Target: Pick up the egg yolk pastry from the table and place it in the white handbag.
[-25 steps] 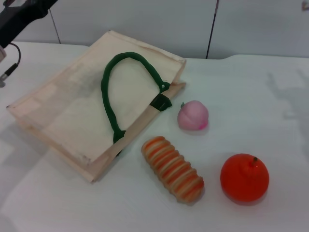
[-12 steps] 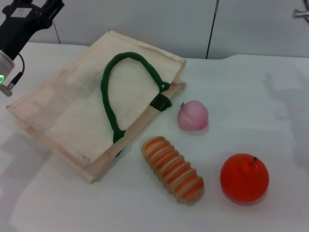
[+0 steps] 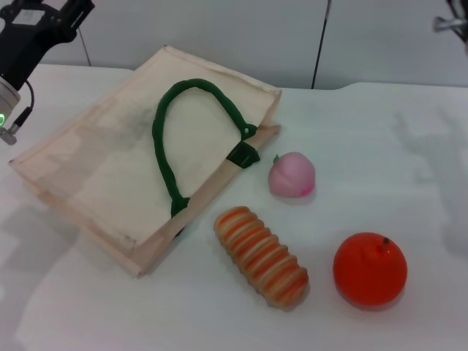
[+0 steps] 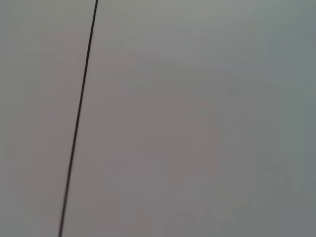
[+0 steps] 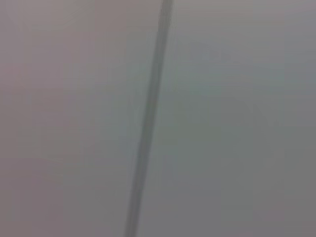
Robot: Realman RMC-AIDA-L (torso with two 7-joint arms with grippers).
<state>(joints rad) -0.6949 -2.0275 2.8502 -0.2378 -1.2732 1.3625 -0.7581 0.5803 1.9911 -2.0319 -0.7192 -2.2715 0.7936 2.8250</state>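
The white handbag (image 3: 110,164) lies flat on the table at the left of the head view, with its dark green handle (image 3: 164,139) looped on top. No egg yolk pastry shows in any view; it is hidden or out of view. My left gripper (image 3: 40,18) is raised at the top left corner, above the bag's far left edge, and its fingertips are cut off by the frame. Only a small metal tip of my right gripper (image 3: 450,23) shows at the top right edge. Both wrist views show only a plain wall with a dark seam (image 4: 79,118).
A pink peach (image 3: 292,175) lies just right of the bag's opening. A long orange-striped bread (image 3: 261,256) lies in front of it. An orange (image 3: 369,269) sits at the front right. The white table (image 3: 380,146) ends at the wall behind.
My left arm has come further into view at the top left and then lowered slightly. A tip of my right arm has come slightly further into view at the top right edge. The objects have not moved.
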